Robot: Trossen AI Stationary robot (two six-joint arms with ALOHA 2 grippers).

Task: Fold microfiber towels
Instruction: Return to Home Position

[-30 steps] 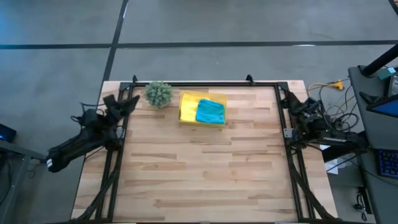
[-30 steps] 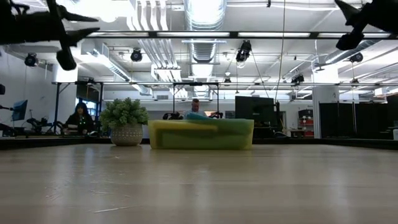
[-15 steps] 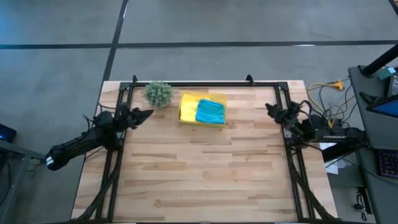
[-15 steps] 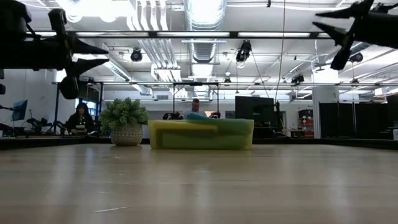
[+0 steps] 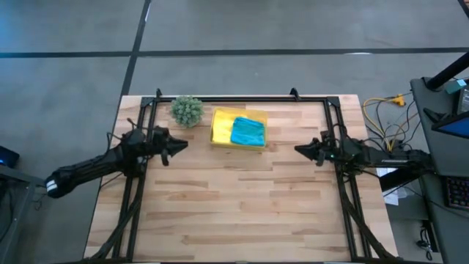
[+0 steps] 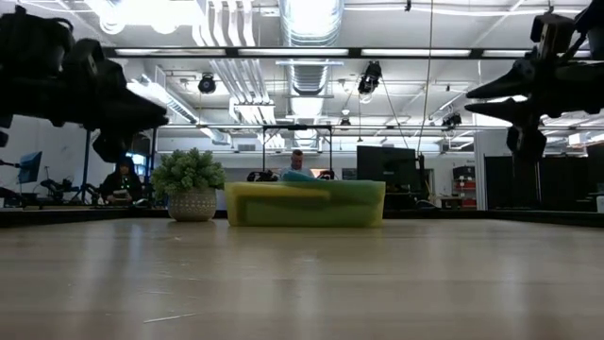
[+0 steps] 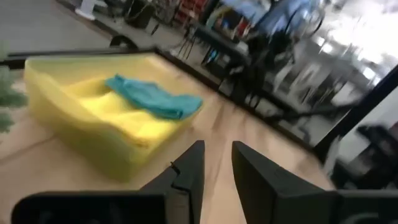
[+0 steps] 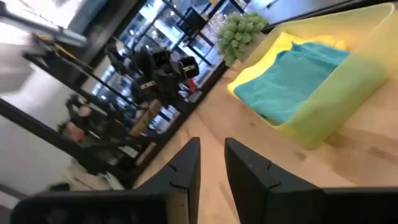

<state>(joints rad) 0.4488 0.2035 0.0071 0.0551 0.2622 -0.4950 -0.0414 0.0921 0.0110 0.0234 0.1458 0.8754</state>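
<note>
- Teal towel lies folded in the yellow bin at the table's far middle — between both arms.
- Left gripper, fingers slightly apart and empty, faces it from the left.
- Right gripper likewise from the right — about equally near.

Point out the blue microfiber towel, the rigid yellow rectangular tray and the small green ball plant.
blue microfiber towel (image 5: pixel 248 132), high view, middle of the cloth.
rigid yellow rectangular tray (image 5: pixel 219 126), high view, bare left part.
small green ball plant (image 5: pixel 187 110), high view, centre of foliage.

Bright ceiling lights, glare overhead, evenly lit table, faint shadows
</note>
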